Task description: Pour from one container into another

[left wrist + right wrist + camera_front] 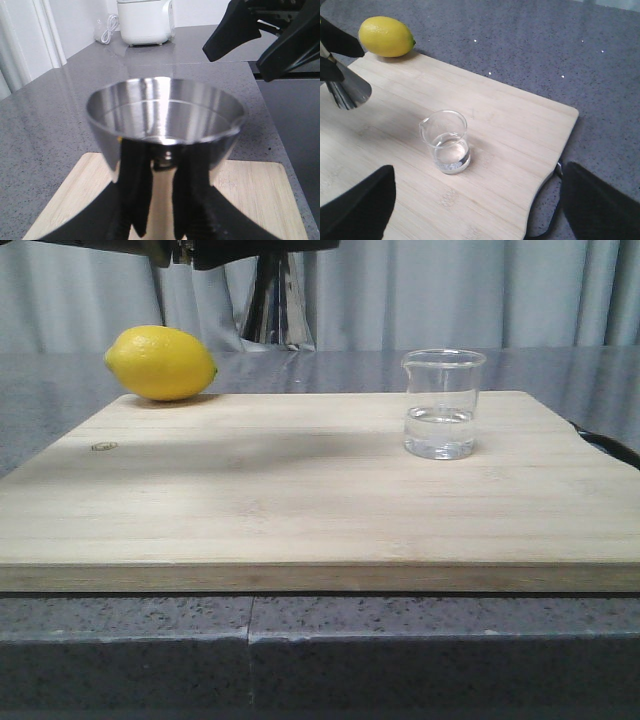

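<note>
The clear glass beaker (pixel 442 405) stands upright on the right part of the wooden board (pixel 300 500), about a third full of clear liquid; its pouring lip shows in the right wrist view (pixel 447 142). The steel jigger (pixel 165 120) hangs above the board's back left, with my left gripper (pixel 161 160) shut on its narrow waist. In the front view only the jigger's lower cone (pixel 277 305) shows under the arm. My right gripper (pixel 477 200) hovers over the board near the beaker, fingers (pixel 357 205) spread wide and holding nothing.
A yellow lemon (pixel 160 362) lies at the board's back left corner. A black loop (pixel 555 220) sticks out from the board's right edge. A white appliance (pixel 145 22) with a cable stands far off on the grey counter.
</note>
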